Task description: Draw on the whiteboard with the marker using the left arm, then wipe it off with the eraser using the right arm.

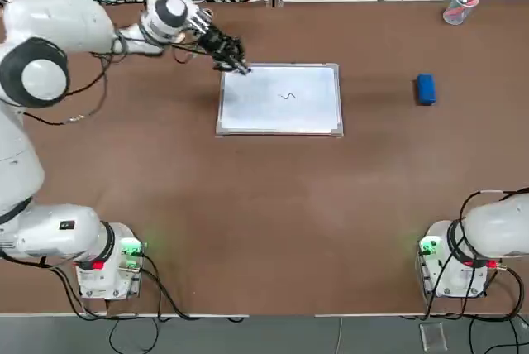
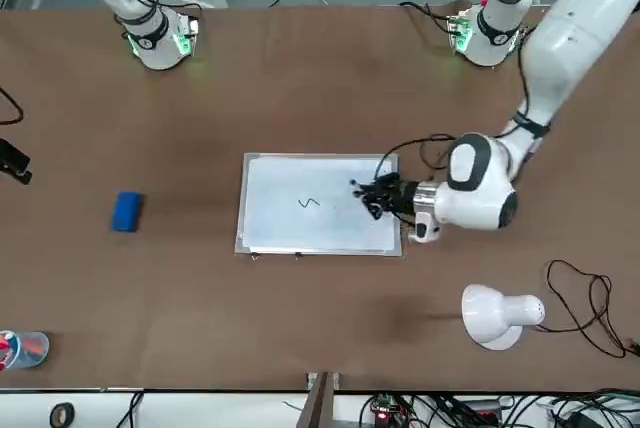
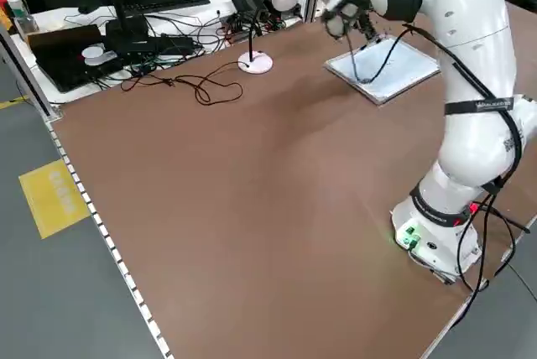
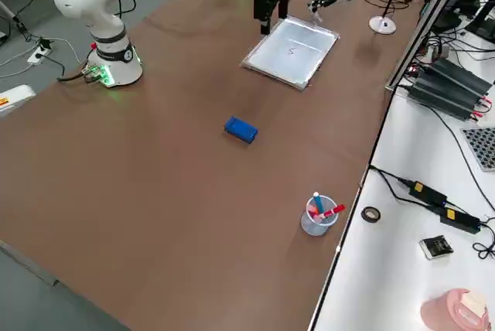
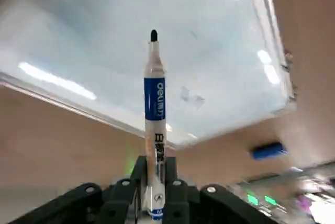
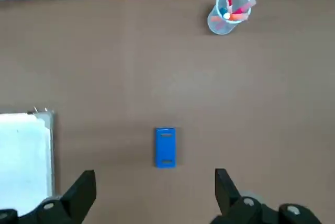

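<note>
My left gripper (image 5: 152, 182) was clamped on the marker (image 5: 155, 130), the pen rising straight from between the fingers with its dark tip pointing over the whiteboard (image 1: 281, 99). Only the wrist view showed the pen plainly; from overhead, my left gripper (image 1: 234, 58) was a dark tangle at the board's far left corner, and the marker was lost inside it. The tip was clear of the surface. A small dark squiggle (image 1: 287, 96) sat near the middle of the board, apart from the gripper.

From across the table, my left arm (image 2: 560, 38) reached in and its rounded wrist hid the board's edge beside the gripper (image 2: 368, 196). In the left side view the arm covered part of the board.

My right gripper (image 6: 154, 192) stood wide and carried nothing, its two fingers framing the eraser (image 6: 165, 147) on the table beyond. The eraser (image 1: 425, 88) lay flat on the brown table (image 1: 248, 222), well apart from the board on its right side. Overhead, my right arm (image 1: 496, 226) was cut off by the frame edge near its base, its gripper out of sight there.

A clear cup of pens (image 6: 230, 10) stood near the table's far edge, and a white lamp (image 2: 500, 316) sat on the far side of the table near my left arm.
</note>
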Controlling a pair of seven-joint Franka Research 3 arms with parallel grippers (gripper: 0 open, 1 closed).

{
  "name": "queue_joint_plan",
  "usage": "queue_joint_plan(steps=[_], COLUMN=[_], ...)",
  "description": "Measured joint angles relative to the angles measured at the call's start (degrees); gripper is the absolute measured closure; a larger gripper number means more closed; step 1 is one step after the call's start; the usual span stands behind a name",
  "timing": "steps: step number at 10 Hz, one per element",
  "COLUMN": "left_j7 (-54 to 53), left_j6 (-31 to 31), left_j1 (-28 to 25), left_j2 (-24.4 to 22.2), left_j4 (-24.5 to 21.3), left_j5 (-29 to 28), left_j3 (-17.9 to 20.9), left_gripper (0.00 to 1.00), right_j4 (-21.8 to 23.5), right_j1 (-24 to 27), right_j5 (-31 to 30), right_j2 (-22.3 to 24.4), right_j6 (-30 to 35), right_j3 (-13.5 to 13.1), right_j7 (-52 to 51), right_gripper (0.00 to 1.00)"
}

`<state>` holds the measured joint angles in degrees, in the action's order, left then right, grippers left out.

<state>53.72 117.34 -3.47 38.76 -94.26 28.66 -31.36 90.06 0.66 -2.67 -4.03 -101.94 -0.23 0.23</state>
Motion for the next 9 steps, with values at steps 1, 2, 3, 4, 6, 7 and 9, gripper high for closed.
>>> queue_joint_plan(steps=[1, 2, 3, 4, 6, 7, 9], left_j7=[-0.49, -1.55, -3.26, -5.48, -11.43, -14.66, -20.60], left_j6=[-3.71, -6.92, -9.54, -11.52, -14.26, -15.30, -16.35], left_j1=[-1.14, -1.86, -2.23, -2.41, -2.68, -2.89, -3.70], left_j2=[-1.20, -2.30, -3.34, -4.31, -5.92, -6.59, -7.83], left_j4=[0.00, 0.00, -0.02, -0.06, -0.19, -0.31, -0.78], left_j5=[-6.34, -11.93, -16.31, -19.98, -26.70, -29.99, -35.29], left_j3=[-0.04, -0.06, -0.07, -0.08, -0.07, -0.05, -0.01], left_gripper=[0.82, 0.82, 0.82, 0.82, 0.82, 0.82, 0.82], right_j4=[0.18, 0.45, 0.77, 1.16, 3.05, 4.81, 9.15], right_j1=[1.69, 3.68, 5.96, 8.08, 11.36, 12.26, 13.21], right_j5=[0.00, 0.00, 0.00, 0.00, 0.00, 0.00, 0.00], right_j2=[-0.40, -1.08, -2.12, -3.40, -6.05, -7.23, -9.69], right_j6=[-0.03, -0.44, -1.63, -3.37, -9.01, -12.80, -21.21], right_j3=[1.32, 3.03, 5.15, 7.04, 9.33, 9.75, 10.00], right_j7=[-1.84, -2.99, -3.47, -3.64, -3.98, -4.12, -4.21], right_gripper=[0.00, 0.00, 0.00, 0.00, 0.00, 0.00, 0.00])
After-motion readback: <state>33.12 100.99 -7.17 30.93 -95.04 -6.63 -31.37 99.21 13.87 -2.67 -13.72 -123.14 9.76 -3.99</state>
